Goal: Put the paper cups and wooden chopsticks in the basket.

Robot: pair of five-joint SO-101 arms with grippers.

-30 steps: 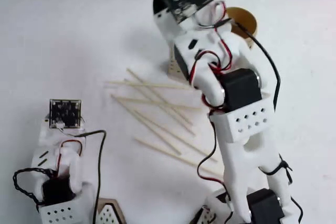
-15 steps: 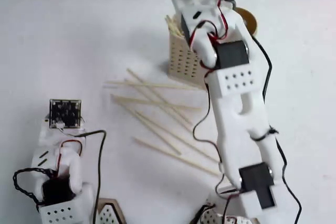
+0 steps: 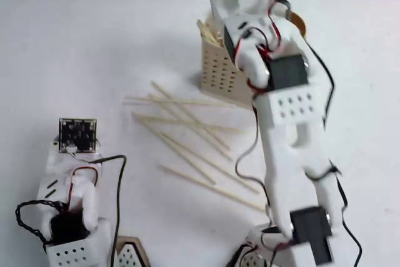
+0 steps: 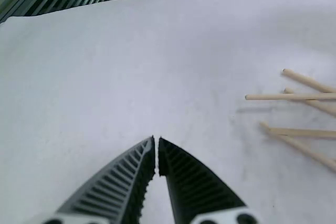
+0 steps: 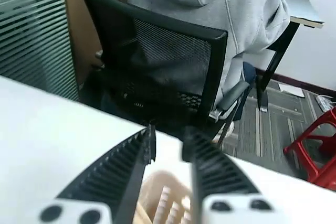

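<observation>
Just below slightly parted right fingers (image 5: pixel 126 169), basket (image 3: pixel 219 73), chopsticks (image 3: pixel 206 30) inside it

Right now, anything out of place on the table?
Yes: loose chopsticks lie scattered and crisscrossed on the table beside the basket, not in it. Other chopsticks stand tilted inside it.

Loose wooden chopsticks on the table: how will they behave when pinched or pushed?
The thin wooden chopsticks look stiff and light, probably easy to lift. They lie crossed, so lifting one may drag neighbours. On the smooth white table they would likely slide or roll if nudged.
</observation>
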